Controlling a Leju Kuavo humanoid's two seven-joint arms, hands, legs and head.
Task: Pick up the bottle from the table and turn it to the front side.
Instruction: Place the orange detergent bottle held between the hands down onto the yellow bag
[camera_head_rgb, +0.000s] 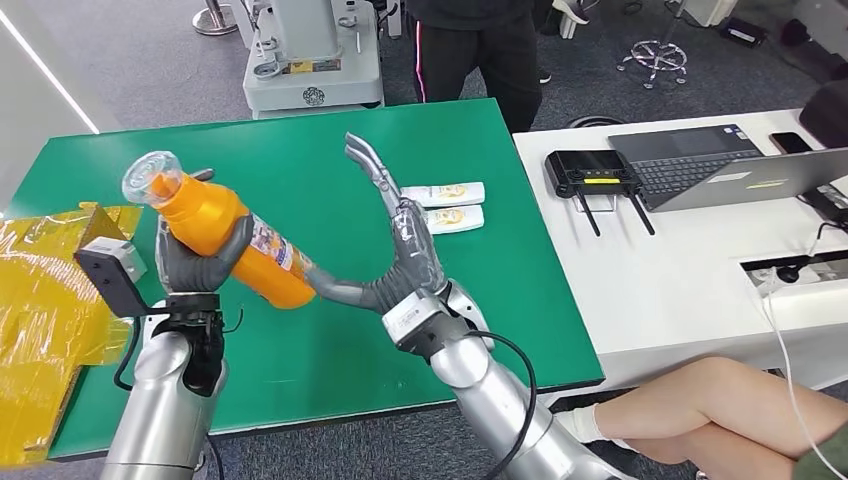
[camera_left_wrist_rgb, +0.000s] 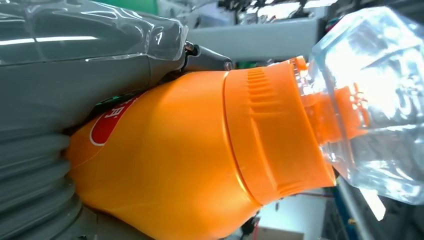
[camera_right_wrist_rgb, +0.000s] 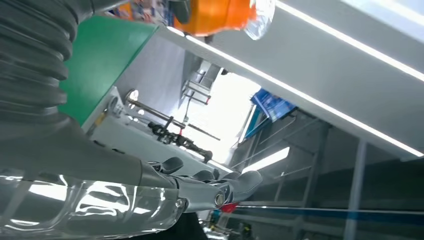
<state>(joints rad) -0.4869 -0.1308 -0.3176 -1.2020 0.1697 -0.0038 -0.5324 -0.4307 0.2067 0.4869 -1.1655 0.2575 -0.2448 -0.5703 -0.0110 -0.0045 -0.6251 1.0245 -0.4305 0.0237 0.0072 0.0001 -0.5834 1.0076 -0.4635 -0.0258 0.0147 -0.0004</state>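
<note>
Left hand (camera_head_rgb: 195, 262) grips the orange bottle (camera_head_rgb: 225, 235) tilted at frame left; right hand (camera_head_rgb: 405, 250), fingers spread, thumb touching the bottle's base.

We see the bottle (camera_head_rgb: 228, 237) as an orange plastic one with a ribbed orange collar, a clear faceted cap over an orange nozzle, and a printed label round its lower body, with a red patch of that label showing on the shoulder in the left wrist view (camera_left_wrist_rgb: 165, 165). It is lifted off the green table (camera_head_rgb: 330, 150), above the table's left part, tilted so that the cap points up and towards the left edge while the base slants down towards the middle. The left hand (camera_head_rgb: 200, 262) grips it round the body below the shoulder, and the thumb of the right hand (camera_head_rgb: 405, 255) touches its base.
</note>
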